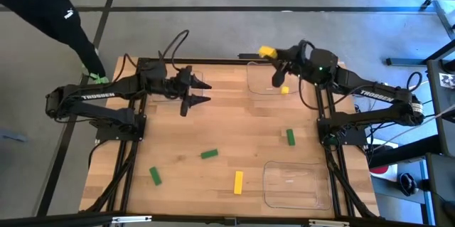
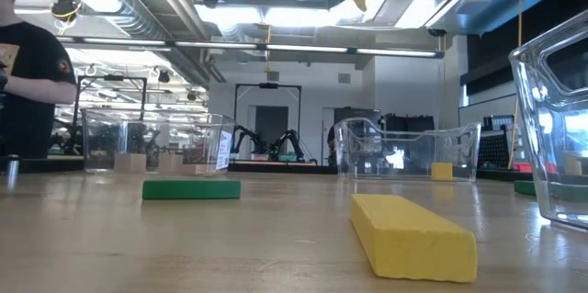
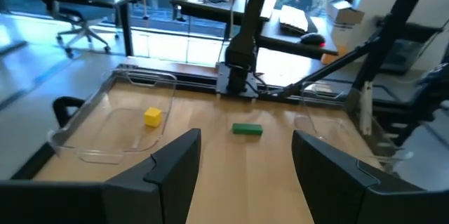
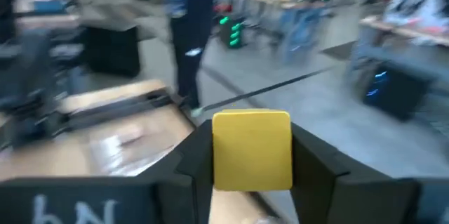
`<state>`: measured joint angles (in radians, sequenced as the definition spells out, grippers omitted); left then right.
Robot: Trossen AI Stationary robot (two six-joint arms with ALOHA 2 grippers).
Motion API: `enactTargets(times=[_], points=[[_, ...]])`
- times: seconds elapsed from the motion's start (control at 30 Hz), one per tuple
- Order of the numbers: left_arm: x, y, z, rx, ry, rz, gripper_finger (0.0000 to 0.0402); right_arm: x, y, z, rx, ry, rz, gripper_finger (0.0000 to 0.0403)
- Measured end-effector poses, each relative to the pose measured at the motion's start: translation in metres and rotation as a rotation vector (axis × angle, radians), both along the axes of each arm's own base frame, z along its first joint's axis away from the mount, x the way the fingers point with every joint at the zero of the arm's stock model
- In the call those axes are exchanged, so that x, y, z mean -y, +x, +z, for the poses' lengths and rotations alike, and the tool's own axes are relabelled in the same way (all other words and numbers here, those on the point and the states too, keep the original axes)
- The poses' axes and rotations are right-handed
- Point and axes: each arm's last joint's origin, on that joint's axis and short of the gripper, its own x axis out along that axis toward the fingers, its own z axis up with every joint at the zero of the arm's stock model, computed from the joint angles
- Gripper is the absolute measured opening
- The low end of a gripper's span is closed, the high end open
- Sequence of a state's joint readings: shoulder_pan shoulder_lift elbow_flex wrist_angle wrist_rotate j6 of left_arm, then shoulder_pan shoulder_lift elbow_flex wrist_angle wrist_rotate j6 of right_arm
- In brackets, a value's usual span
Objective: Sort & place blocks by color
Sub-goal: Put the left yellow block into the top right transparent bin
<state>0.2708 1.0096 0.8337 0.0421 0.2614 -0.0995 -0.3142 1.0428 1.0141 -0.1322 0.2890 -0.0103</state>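
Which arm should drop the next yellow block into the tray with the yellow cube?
Right. Its gripper already holds a yellow block beside that clear tray, where the yellow cube lies. The left gripper is open, empty and farther from it.

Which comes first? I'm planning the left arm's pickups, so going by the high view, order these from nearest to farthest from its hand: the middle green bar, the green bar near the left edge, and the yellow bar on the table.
1. Middle green bar: below the left hand, mid-table.
2. Green bar near the left edge: lower left.
3. Yellow bar: bottom centre, beside the clear tray.
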Motion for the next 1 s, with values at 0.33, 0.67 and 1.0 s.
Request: enactTargets(times=[0.33, 0.67, 1.0], points=[[-0.001, 0.0, 0.003, 0.034, -0.047, 0.024, 0.0215, -0.026, -0.004, -0.052, -0.344, 0.24, 0.151, 0.0134], [-0.007, 0.003, 0.016, 0.188, -0.035, 0.204, 0.0215, -0.007, -0.018, -0.113, -0.478, 0.372, 0.027, 0.0134], [-0.01, 0.007, 0.013, 0.181, -0.025, 0.26, 0.0215, 0.032, -0.029, -0.151, -0.423, 0.472, -0.258, 0.0135]])
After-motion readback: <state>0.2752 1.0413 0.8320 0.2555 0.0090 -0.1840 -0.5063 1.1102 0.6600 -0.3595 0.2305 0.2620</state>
